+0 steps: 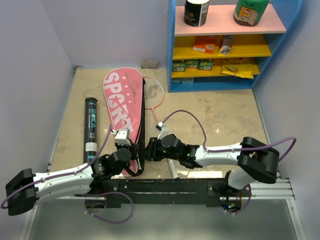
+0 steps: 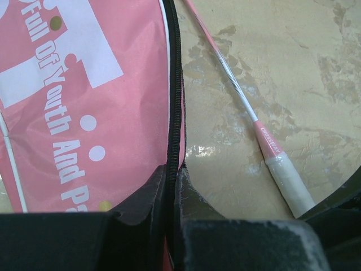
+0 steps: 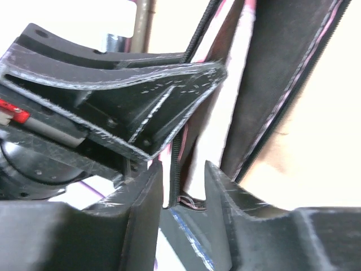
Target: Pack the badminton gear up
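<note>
Beige table (image 1: 220, 120), left gripper (image 2: 172, 176) seemingly tight on edge of pink bag (image 2: 84, 113).

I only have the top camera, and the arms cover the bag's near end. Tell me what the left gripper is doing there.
Observer: The left gripper is shut on the pink bag, pinching its black zipper edge.
Operator: Now report the right gripper.
Observer: The right gripper has its jaws apart, with that zipper edge running up between them and a gap showing beside it.
</note>
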`<action>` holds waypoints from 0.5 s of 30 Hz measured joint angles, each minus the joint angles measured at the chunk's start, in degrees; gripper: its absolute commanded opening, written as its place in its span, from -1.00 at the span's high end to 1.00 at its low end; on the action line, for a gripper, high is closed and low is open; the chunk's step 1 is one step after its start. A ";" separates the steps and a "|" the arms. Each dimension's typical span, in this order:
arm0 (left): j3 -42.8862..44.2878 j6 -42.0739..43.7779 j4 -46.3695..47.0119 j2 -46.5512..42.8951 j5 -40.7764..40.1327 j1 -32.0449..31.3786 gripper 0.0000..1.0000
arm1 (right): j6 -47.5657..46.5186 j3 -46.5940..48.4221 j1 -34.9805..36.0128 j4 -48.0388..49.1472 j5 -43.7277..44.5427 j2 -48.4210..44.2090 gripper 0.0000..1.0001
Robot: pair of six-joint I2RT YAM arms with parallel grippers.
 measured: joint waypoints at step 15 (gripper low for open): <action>-0.15 0.07 -0.20 -2.10 0.55 0.00 1.00 | -0.02 -0.11 0.04 2.32 0.68 6.05 0.85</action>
